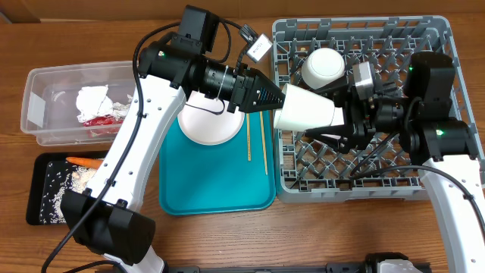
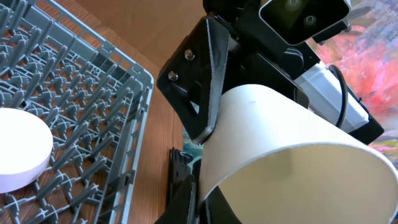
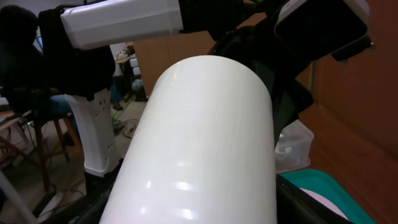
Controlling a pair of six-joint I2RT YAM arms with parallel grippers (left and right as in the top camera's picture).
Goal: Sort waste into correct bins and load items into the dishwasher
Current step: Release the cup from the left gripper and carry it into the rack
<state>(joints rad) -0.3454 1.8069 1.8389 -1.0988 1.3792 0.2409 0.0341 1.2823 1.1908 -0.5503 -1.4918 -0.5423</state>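
Note:
A white cup point(image 1: 307, 110) hangs on its side in the air over the left edge of the grey dish rack point(image 1: 424, 186). My left gripper point(image 1: 280, 97) is shut on the cup's open rim, one finger inside and one outside point(image 2: 202, 202). My right gripper point(image 1: 341, 117) straddles the cup's closed end, its fingers against the wall point(image 3: 199, 211). The cup fills the right wrist view point(image 3: 205, 137) and the left wrist view point(image 2: 280, 149). An upturned whitish bowl point(image 1: 324, 67) sits in the rack and also shows in the left wrist view point(image 2: 18, 155). A pale plate point(image 1: 211, 123) lies on the teal tray point(image 1: 220, 189).
Two yellow chopsticks point(image 1: 256, 140) lie on the teal tray. The clear tub point(image 1: 38, 106) holds a white napkin point(image 1: 95, 98) and a red wrapper point(image 1: 102, 120). The black tray point(image 1: 36, 205) holds a carrot point(image 1: 83, 161) and rice scraps point(image 1: 57, 186).

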